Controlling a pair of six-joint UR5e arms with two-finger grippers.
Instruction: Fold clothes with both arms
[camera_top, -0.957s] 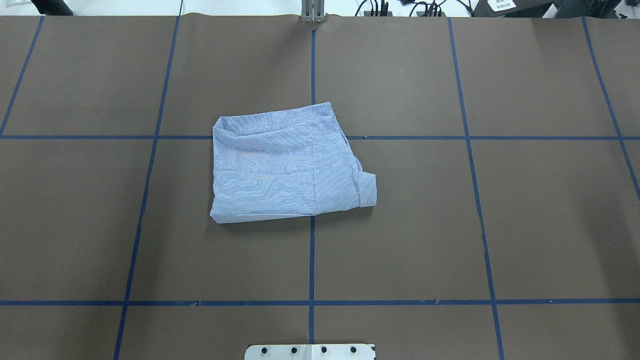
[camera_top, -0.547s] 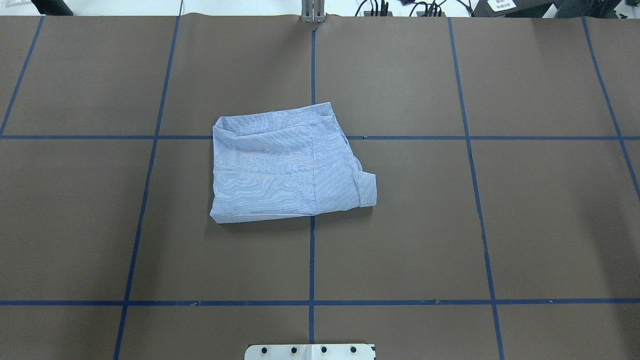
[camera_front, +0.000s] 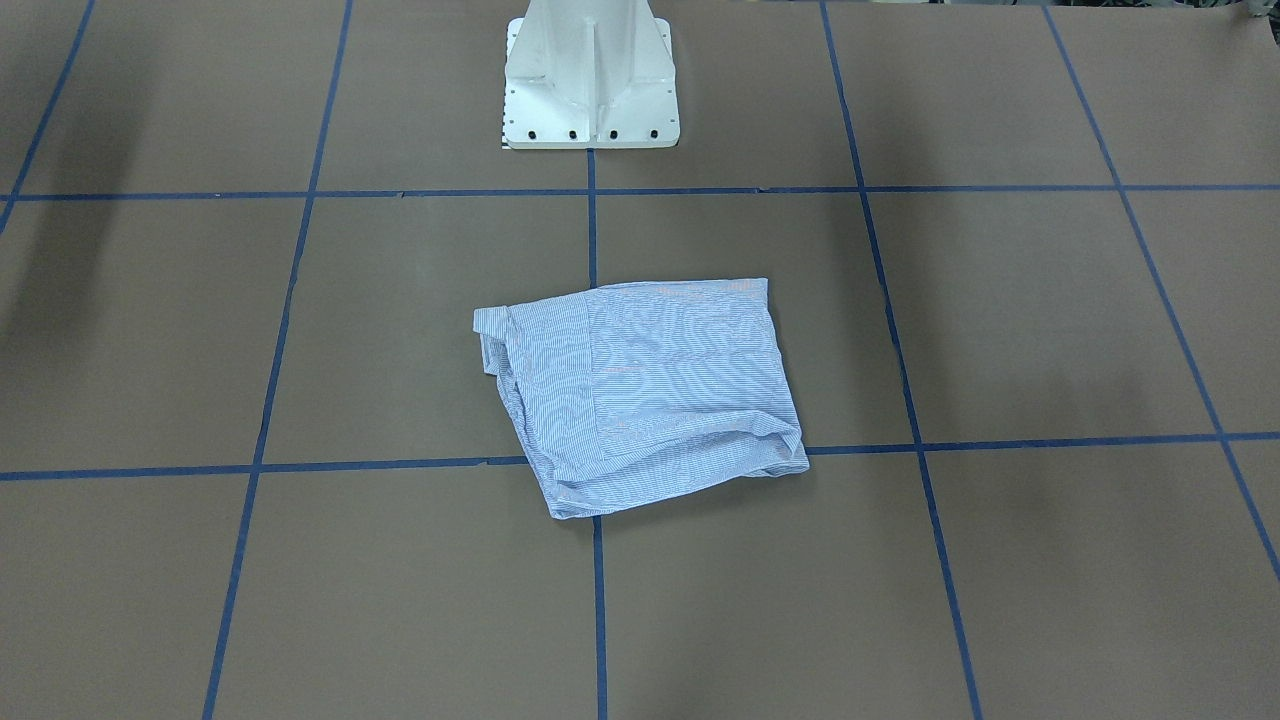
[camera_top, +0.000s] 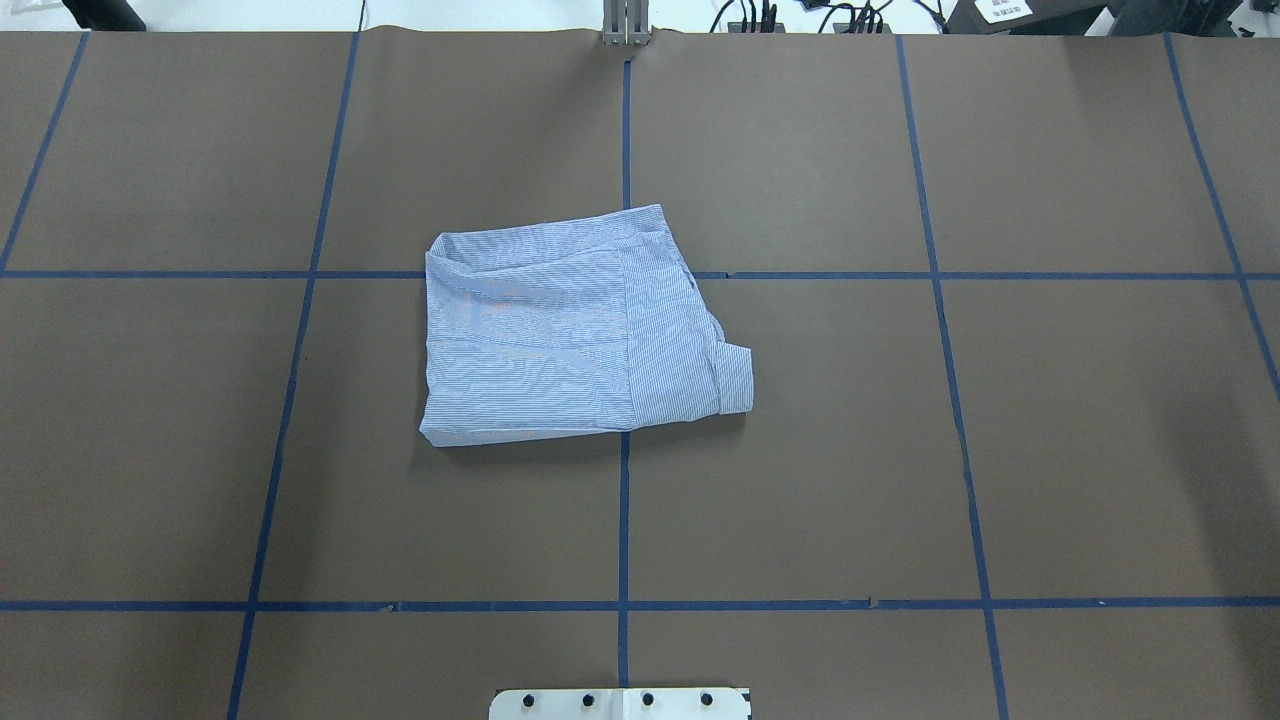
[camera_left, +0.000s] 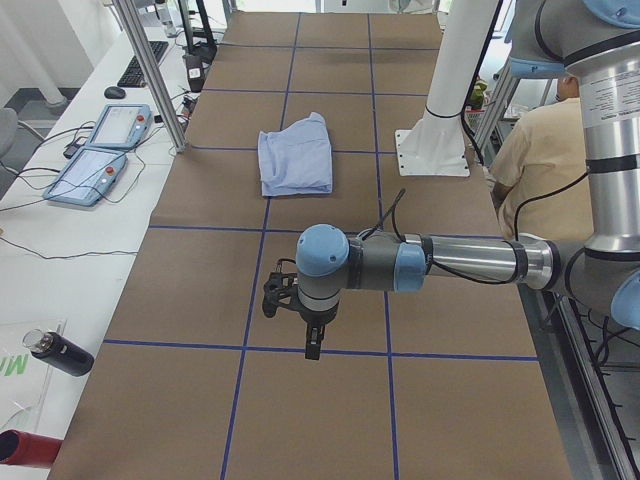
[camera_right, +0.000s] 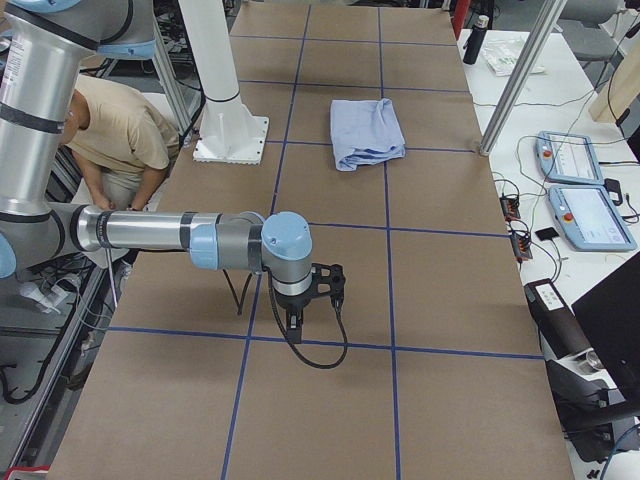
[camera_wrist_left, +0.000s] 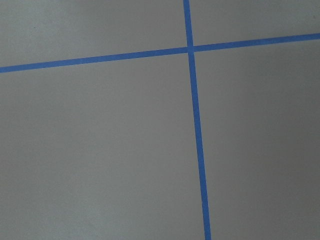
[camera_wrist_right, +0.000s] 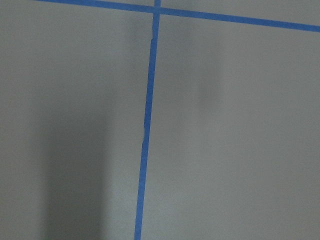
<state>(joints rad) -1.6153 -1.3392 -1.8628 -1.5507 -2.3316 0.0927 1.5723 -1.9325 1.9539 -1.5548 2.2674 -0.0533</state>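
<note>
On the bench (camera_top: 1000, 450), near its middle: one shirt (camera_top: 575, 325), fine light-blue and white stripes, folded into a compact, roughly four-sided bundle and lying flat.
- Position: the shirt sits over the crossing of two blue tape lines (camera_top: 623, 520). Most of the bundle lies on the robot's left of the centre line. It is well apart from both arms, and nothing touches it.
- Detail: a small folded flap (camera_top: 735, 378) sticks out at the corner on the robot's right. The edge far from the robot is looser and slightly rumpled; the near edge is a straight fold.

Left arm (camera_left: 440, 262): stretched over the bench end on the robot's left. Its left tool (camera_left: 312, 350) points downward well above the brown surface, close to a tape crossing. It shows in a side view only, so I cannot tell whether the fingers are apart or together. Its wrist camera shows only bare brown surface and crossing tape.

Right arm (camera_right: 160, 232): stretched likewise over the opposite end. Its right tool (camera_right: 293, 322) points down near a tape line, and again I cannot tell the finger spacing. Its wrist camera shows only surface and tape.

Other items:
- A white pedestal (camera_front: 590, 75) is bolted at the robot's edge of the bench.
- A person (camera_right: 115, 130) in a tan top is bent over behind the pedestal.
- Two handheld control pendants (camera_left: 100, 150) lie on a white side table.
- A dark bottle (camera_left: 60, 352) lies on that same side table.
</note>
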